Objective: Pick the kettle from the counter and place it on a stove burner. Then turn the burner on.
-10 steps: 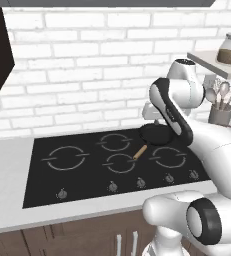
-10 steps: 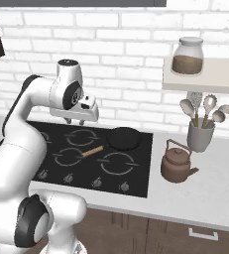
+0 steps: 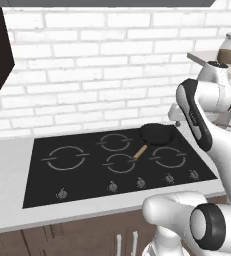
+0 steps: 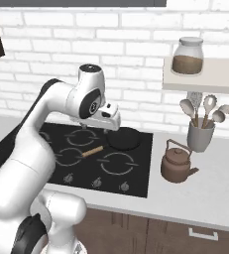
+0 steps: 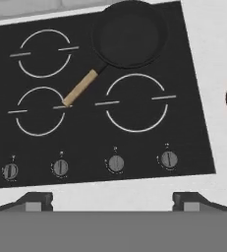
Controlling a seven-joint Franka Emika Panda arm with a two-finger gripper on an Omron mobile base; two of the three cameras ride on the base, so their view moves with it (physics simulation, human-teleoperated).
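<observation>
Two dark fingertips of the claw (image 5: 112,201) stand wide apart and hold nothing, hovering above the flat black glass cooktop (image 5: 193,88) near its row of small round knobs (image 5: 115,163). Beyond them a black frying pan with a wooden handle (image 5: 128,33) sits on a rear ring. Off to the right, the squat brown copper-toned kettle (image 4: 177,164) rests on the pale grey-white counter (image 4: 210,191), just beside the cooktop's right edge.
</observation>
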